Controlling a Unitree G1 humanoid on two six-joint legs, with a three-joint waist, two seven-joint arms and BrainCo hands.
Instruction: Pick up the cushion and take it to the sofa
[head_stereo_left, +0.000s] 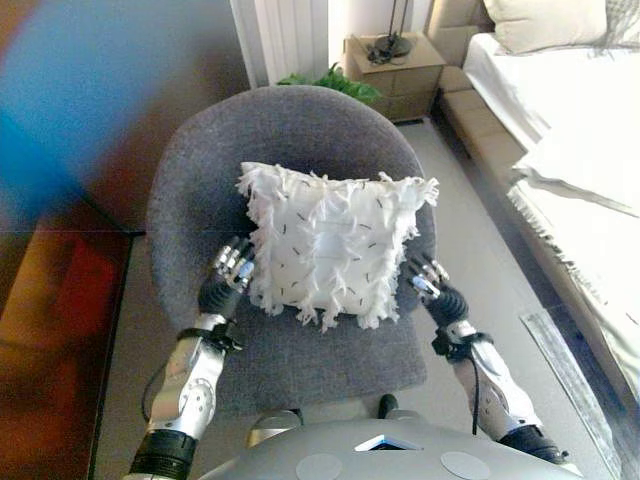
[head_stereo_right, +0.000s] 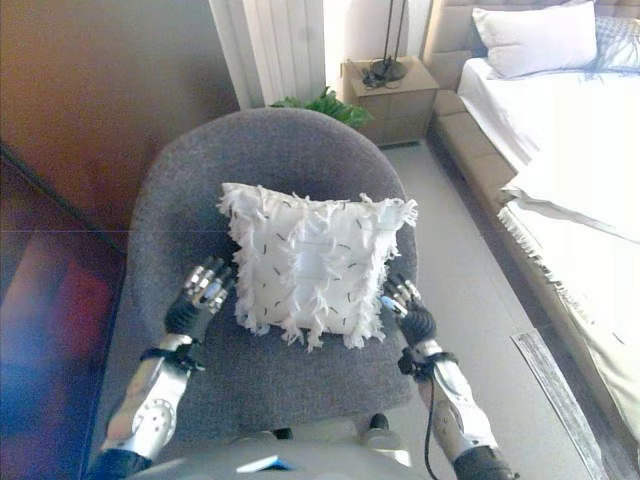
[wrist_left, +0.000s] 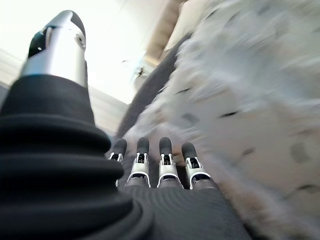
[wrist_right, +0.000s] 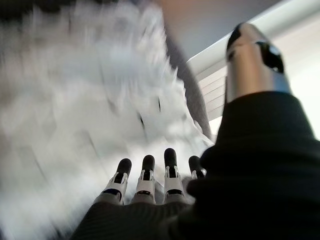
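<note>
At the lower centre of the frame your left hand (head_stereo_left: 228, 275) and right hand (head_stereo_left: 430, 283) sit with fingers straight and relaxed, one at each side edge of the cushion (head_stereo_left: 335, 245), holding nothing. The white fringed cushion leans against the back of the grey chair (head_stereo_left: 200, 160) in mid-frame. You have a bed (head_stereo_left: 570, 110) at the upper right and a small cabinet (head_stereo_left: 395, 70) at top centre.

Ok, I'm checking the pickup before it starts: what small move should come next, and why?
Probably bring both hands inward to squeeze the cushion. It rests on the chair, with the left hand and right hand open at its two sides, fingers straight and nothing gripped yet.
</note>
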